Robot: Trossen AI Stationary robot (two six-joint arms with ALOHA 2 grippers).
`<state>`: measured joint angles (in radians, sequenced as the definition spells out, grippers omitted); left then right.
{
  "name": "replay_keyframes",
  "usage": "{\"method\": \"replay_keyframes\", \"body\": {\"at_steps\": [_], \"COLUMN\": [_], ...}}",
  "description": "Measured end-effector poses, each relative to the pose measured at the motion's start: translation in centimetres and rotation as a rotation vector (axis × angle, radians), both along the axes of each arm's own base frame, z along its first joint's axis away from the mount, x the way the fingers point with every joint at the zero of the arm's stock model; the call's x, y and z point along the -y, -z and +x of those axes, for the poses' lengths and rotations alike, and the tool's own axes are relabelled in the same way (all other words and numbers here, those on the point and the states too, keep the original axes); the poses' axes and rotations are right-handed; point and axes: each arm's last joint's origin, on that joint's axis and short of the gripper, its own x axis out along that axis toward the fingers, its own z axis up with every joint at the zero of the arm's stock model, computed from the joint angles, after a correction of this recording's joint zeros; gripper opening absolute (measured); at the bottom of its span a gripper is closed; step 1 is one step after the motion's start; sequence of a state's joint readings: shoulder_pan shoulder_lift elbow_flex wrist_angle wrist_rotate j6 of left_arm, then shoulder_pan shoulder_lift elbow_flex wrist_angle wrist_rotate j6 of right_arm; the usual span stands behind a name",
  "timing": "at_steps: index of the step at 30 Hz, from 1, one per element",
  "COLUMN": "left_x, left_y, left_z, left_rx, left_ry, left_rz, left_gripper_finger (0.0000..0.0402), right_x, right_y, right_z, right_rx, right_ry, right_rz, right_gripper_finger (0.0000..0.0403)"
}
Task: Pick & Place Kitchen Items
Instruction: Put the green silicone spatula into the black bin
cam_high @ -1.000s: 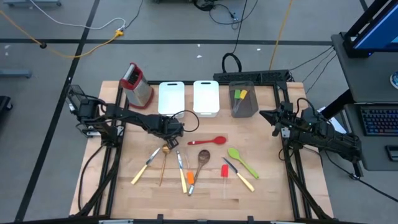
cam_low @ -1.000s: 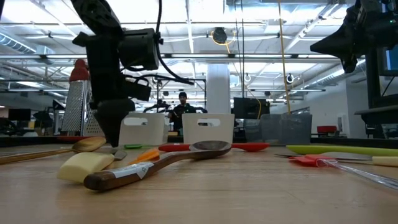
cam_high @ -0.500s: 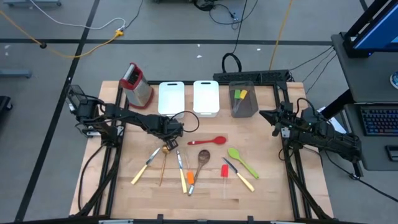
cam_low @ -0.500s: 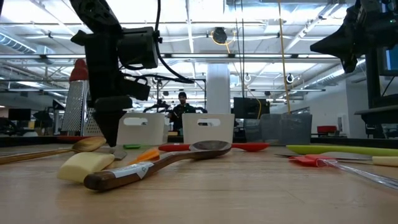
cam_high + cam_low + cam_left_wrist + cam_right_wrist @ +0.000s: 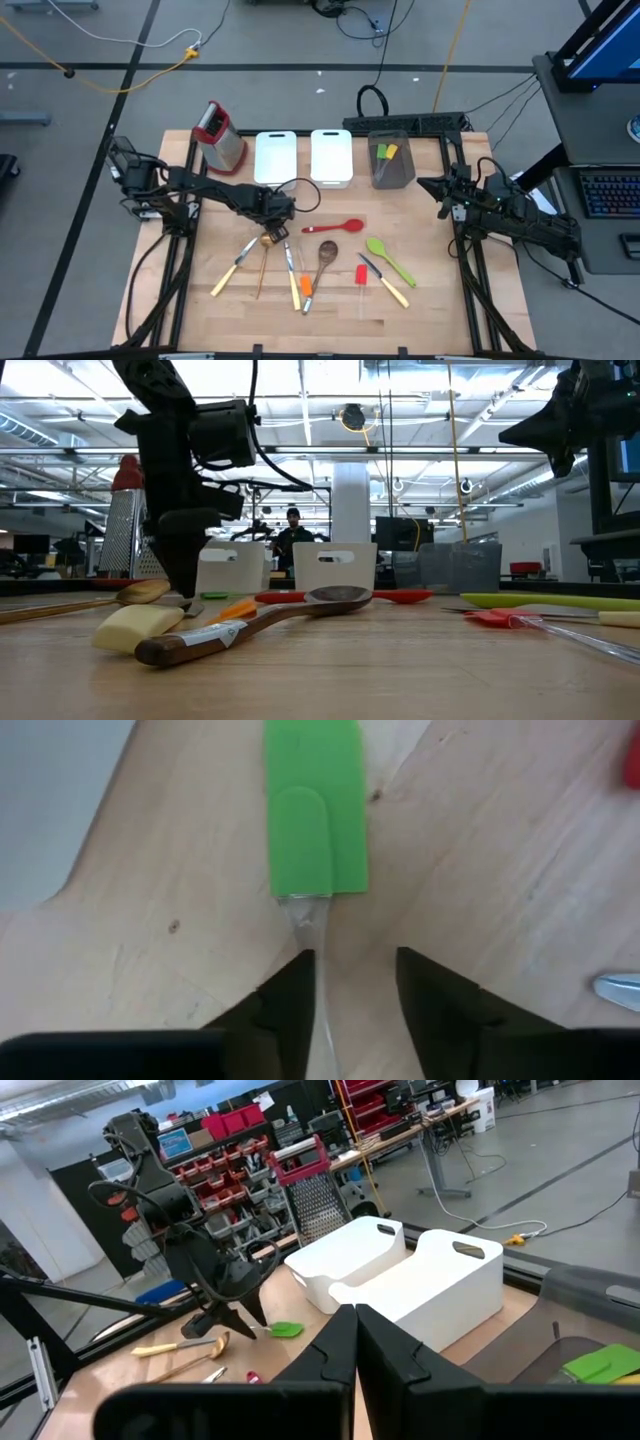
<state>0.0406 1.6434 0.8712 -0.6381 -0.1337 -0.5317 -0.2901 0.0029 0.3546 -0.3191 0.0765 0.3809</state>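
My left gripper point(image 5: 355, 960) points down at the table just in front of the white trays, open, its fingertips point(image 5: 190, 592) close to the wood. A green spatula point(image 5: 312, 810) with a clear handle point(image 5: 318, 970) lies flat on the table, and that handle runs back between the fingers. More kitchen items lie on the table: a red spoon point(image 5: 335, 227), a wooden spoon point(image 5: 325, 258), a gold spoon point(image 5: 265, 255), a green spoon point(image 5: 388, 258) and cream-handled knives point(image 5: 230, 272). My right gripper point(image 5: 443, 190) hangs shut above the table's right side. My left gripper stands over the green spatula's clear handle point(image 5: 318, 970), fingers pointing down and set across it. The handle lies on the table close beside one finger point(image 5: 290, 990). I cannot tell whether that finger touches it.
Two white trays point(image 5: 275, 157) point(image 5: 331, 156) and a grey bin point(image 5: 392, 162) holding green and yellow utensils stand along the far edge. A red-topped grater point(image 5: 220, 135) stands at the far left. A person shows in the room beyond the table.
My left gripper has opened its fingers without moving from its place at the table top. The green spatula lies on the table below it.
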Motion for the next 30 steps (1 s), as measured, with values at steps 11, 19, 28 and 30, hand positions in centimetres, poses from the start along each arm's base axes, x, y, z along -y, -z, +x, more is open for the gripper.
{"method": "replay_keyframes", "body": {"at_steps": [11,19,28,30], "left_x": [-0.4,-1.5,-2.8,-2.8], "left_y": [-3.1,-1.1,1.9,2.5], "left_z": [0.3,1.7,2.4,2.5], "left_rx": [0.164,0.166,0.089,0.074], "left_ry": [-0.011,-0.024,-0.047,-0.041], "left_rz": [0.060,0.059,0.023,0.012], "left_gripper_finger": [0.0175,0.0175,0.0175,0.0175], "right_x": [0.0,0.0,0.0,0.0], "right_y": [0.0,0.0,0.0,0.0], "right_z": [0.0,0.0,0.0,0.0], "right_rx": [0.000,0.004,0.007,0.008], "right_ry": [-0.001,0.001,0.001,0.001], "right_rz": [0.000,0.010,0.022,0.021], "right_gripper_finger": [0.0000,0.0000,0.0000,0.0000]}}
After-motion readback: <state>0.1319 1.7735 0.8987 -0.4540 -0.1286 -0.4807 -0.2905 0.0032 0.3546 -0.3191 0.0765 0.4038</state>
